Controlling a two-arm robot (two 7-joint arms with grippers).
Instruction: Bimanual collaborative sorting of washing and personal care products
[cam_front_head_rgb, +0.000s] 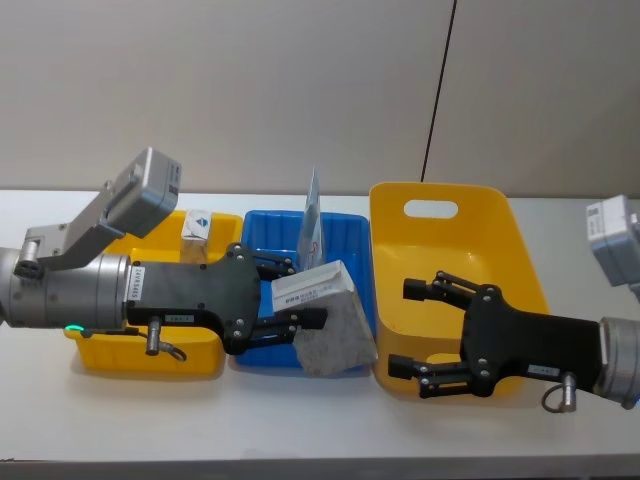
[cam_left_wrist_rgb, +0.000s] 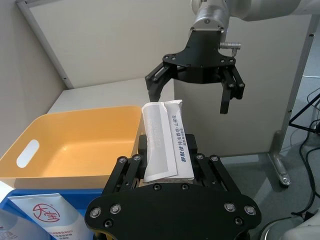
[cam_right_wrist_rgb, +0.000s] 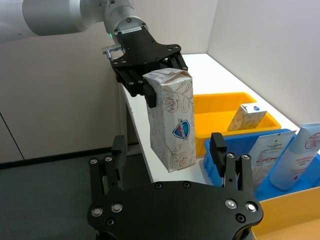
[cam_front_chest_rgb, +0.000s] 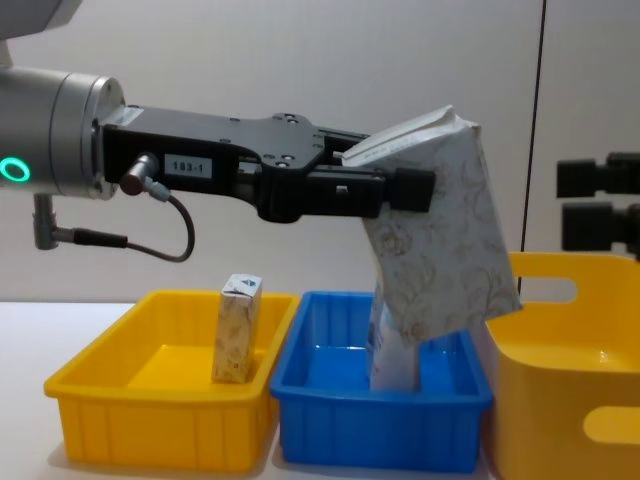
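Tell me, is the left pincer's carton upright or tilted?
Tilted: held at its top by the left pincer, the carton slants, base toward the open right pincer.

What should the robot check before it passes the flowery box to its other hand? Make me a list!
1. Left end effector gripping the carton: ok, shut on its top end.
2. Right end effector open to receive: ok.
3. Right end effector pointing at the carton: ok, the left wrist view shows it facing the carton, apart from it.
4. Carton hanging straight: not ok, it tilts in the chest view.
5. Carton clear of the pouch standing in the blue bin: cannot tell, they overlap in the chest view.
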